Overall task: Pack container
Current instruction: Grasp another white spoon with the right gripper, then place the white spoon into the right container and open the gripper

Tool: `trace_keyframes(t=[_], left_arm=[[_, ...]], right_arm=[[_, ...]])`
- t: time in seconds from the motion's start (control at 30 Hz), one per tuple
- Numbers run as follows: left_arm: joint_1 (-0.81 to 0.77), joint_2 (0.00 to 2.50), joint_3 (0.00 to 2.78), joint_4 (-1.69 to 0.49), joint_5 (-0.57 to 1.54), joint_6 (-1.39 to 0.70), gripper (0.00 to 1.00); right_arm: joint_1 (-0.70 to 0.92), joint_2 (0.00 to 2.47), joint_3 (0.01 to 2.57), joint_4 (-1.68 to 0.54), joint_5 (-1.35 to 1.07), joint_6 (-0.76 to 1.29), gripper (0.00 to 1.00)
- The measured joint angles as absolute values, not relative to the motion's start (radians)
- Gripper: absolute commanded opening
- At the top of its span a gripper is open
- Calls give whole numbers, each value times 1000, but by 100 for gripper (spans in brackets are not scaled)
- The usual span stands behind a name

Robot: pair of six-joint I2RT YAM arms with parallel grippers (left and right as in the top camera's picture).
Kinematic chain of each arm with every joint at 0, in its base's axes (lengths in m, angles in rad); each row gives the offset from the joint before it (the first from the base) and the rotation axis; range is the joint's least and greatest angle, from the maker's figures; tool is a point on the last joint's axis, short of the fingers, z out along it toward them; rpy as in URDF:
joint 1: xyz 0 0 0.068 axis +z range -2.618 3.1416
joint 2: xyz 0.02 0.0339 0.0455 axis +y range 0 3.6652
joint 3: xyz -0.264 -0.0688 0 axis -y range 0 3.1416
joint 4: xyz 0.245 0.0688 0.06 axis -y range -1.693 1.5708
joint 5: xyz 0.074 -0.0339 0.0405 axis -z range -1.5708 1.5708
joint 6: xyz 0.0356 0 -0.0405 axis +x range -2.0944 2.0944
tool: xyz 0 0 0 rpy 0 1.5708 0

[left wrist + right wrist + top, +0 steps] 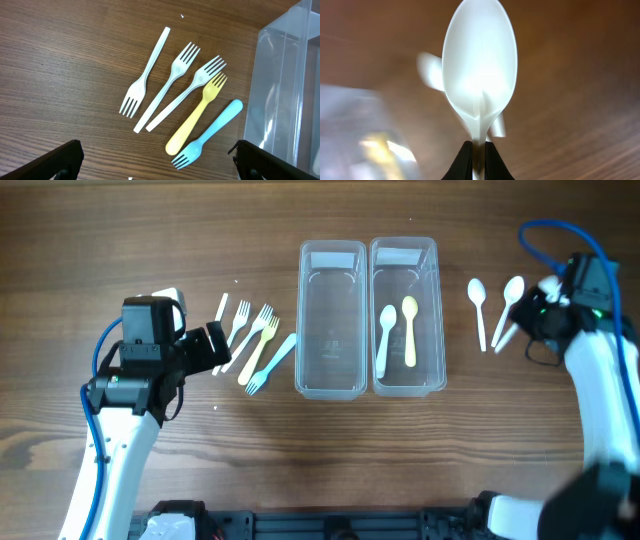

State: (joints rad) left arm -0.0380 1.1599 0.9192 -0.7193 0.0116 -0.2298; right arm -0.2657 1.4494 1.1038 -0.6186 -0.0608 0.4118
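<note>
The right gripper (479, 152) is clenched on the thin handle of a white plastic spoon (480, 65), pinching it just below the oval bowl. This held spoon is close to the right edge of the desk, toward the far side, with its bowl pointing at the far edge. It is held up clear of the wood. Just beside it, toward the centre, a loose white plastic spoon (478, 308) lies on the brown wood-grain desk (120, 240), bowl also toward the far edge.

Two clear rectangular plastic containers stand side by side in the middle of the desk, their long walls touching. The right-hand container (434, 310) holds a white spoon (385, 340) and a pale yellow spoon (409, 330), lying parallel with their bowls toward the far edge. The left-hand container (330, 255) stands next to the forks.

The left gripper (218, 348) is released, its black fingers (60, 157) spread wide, and it hangs over the left half of the desk. Between it and the left-hand container lie five forks in a loose fan. There are three white plastic forks (170, 85), then a yellow plastic fork (197, 112) with tines toward the far edge. A light blue plastic fork (212, 131) lies nearest the container, tines toward the near edge.
</note>
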Motion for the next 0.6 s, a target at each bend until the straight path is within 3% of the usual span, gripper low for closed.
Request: trace_keyframes(t=[0.23, 0.43, 0.6], left_arm=[[-38, 1160, 919, -719, 12, -230, 100], [-38, 1160, 919, -719, 12, -230, 100], [-38, 1159, 919, -719, 12, -230, 100]], right_arm=[[-45, 1224, 1117, -624, -156, 412, 4], [194, 1435, 1079, -526, -109, 412, 5], [213, 1687, 1049, -358, -106, 351, 28]])
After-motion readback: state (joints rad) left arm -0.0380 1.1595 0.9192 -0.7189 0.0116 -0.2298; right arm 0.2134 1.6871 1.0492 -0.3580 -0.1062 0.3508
